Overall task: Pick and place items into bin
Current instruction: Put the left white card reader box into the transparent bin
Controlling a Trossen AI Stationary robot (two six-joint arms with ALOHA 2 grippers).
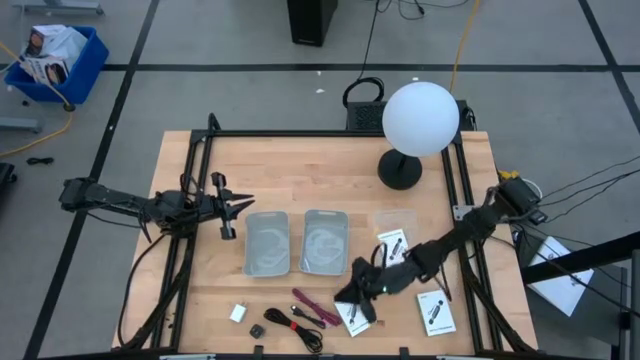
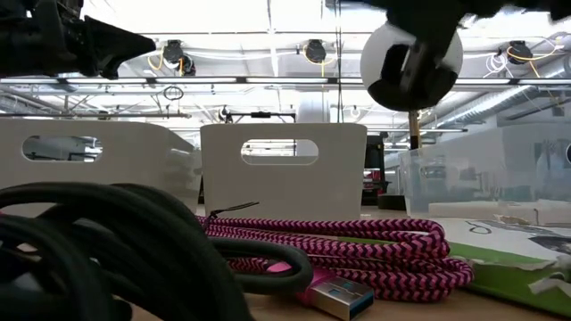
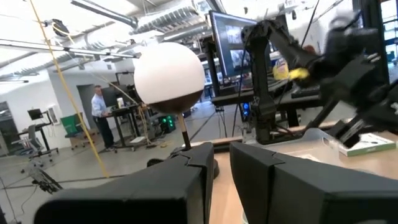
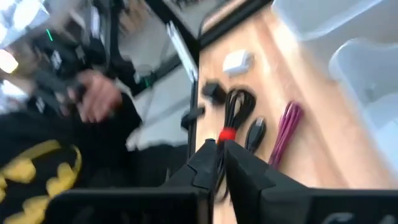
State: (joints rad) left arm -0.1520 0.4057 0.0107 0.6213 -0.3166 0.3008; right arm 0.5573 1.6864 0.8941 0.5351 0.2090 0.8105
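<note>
Two pale bins [image 1: 267, 243] [image 1: 325, 241] stand side by side mid-table. Along the near edge lie a white block [image 1: 238, 313], a tiny black piece [image 1: 257, 329], a coiled black cable [image 1: 295, 322] and a dark-pink cable [image 1: 312, 307]. The three white boxes [image 1: 392, 243] [image 1: 435, 312] [image 1: 355, 320] lie flat to the right. My right gripper [image 1: 352, 298] [image 4: 217, 149] is shut on nothing. It hovers above the nearest box, right of the pink cable; it is raised off the table. My left gripper [image 1: 247, 204] [image 3: 222, 155] is slightly open and waits left of the bins.
The white globe lamp [image 1: 420, 120] stands on its dark base [image 1: 400, 170] at the far right. A clear bin [image 1: 395, 218] lies beside it. A black frame borders the table's left, right and far sides. A person's hand [image 4: 93, 99] shows beyond the near edge.
</note>
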